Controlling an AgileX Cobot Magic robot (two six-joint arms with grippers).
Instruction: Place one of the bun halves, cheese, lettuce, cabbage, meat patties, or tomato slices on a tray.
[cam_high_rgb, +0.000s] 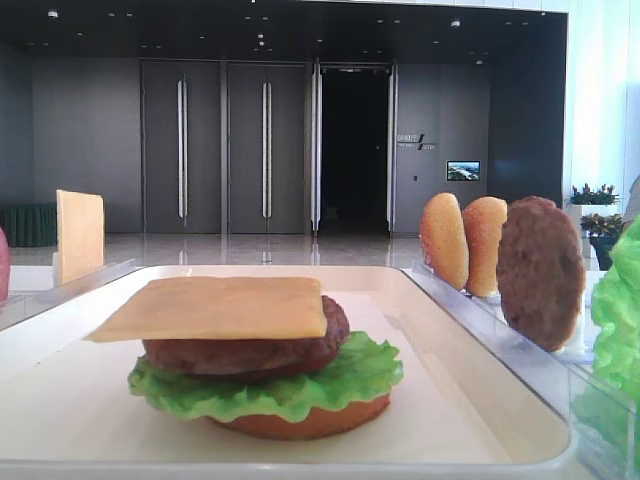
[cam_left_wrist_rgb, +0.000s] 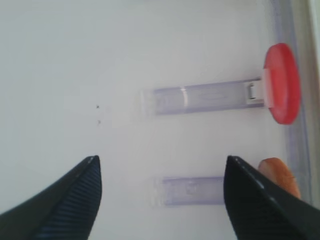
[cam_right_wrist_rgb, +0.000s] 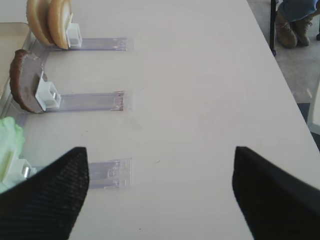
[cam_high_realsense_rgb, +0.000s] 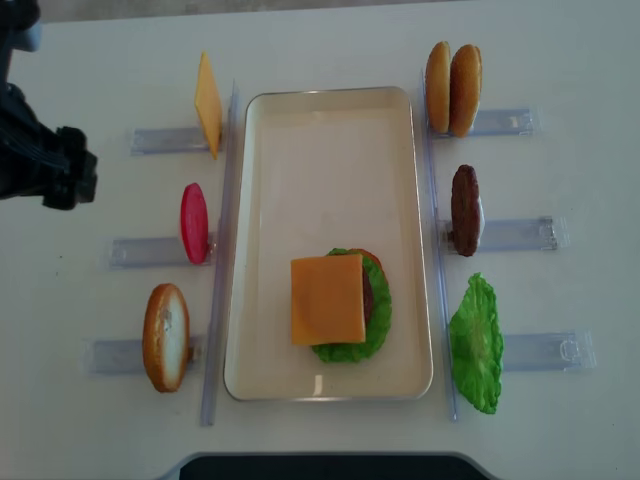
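The big white tray (cam_high_realsense_rgb: 330, 120) fills the middle of the top view. On its lower half sits a stack: bun, lettuce (cam_high_realsense_rgb: 378, 335), patty, and cheese (cam_high_realsense_rgb: 327, 298) on top. A spare bun half (cam_high_realsense_rgb: 165, 337) stands on edge at lower left. The left gripper (cam_left_wrist_rgb: 160, 197) looks down beside it, jaws wide apart and empty, the bun half lying to its right. The right gripper (cam_right_wrist_rgb: 160, 192) is open and empty too.

clear holders (cam_high_realsense_rgb: 520, 235) on white table (cam_high_realsense_rgb: 560, 60)

White desk (cam_left_wrist_rgb: 75, 75): 2 clear holders (cam_left_wrist_rgb: 200, 97), 1 red tomato slice (cam_left_wrist_rgb: 283, 82), 1 bun half (cam_left_wrist_rgb: 280, 175); left gripper (cam_left_wrist_rgb: 160, 195) jaws apart.
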